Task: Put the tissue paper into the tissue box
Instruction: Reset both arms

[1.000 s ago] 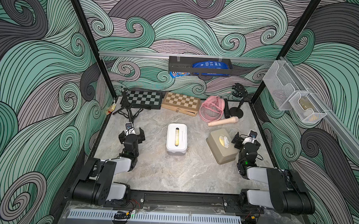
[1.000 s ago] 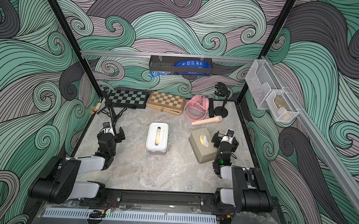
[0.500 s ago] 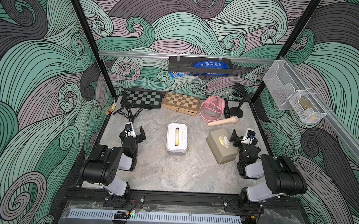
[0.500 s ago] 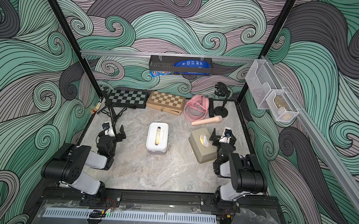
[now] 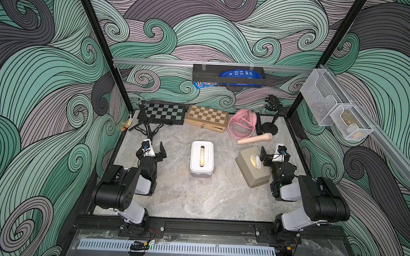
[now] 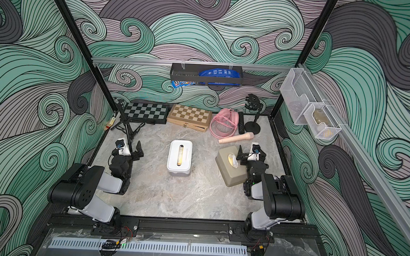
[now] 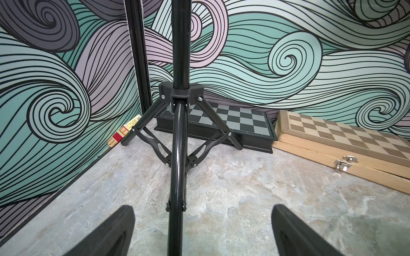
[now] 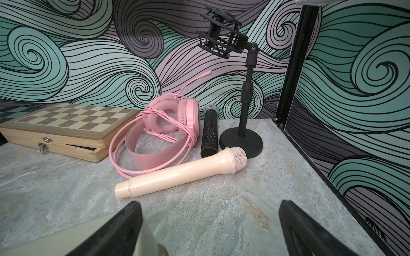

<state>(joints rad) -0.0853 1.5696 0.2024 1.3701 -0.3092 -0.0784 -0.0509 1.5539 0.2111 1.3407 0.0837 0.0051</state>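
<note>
Tissue paper [image 5: 255,161]: judged light, soft, tear-prone. Tuft protrudes from tan tissue box [image 5: 254,177], just beside right pincer [image 5: 271,155]. Pinch tuft crown. Right pincer and left pincer [image 5: 153,151] both spread wide, empty.

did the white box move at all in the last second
No. In both top views the white box lies at the same spot and angle, just in front of the wooden chessboard, as it did a second ago.

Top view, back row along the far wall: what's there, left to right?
In a top view: black chessboard → wooden chessboard → pink headphones → black microphone → mic stand.
</note>
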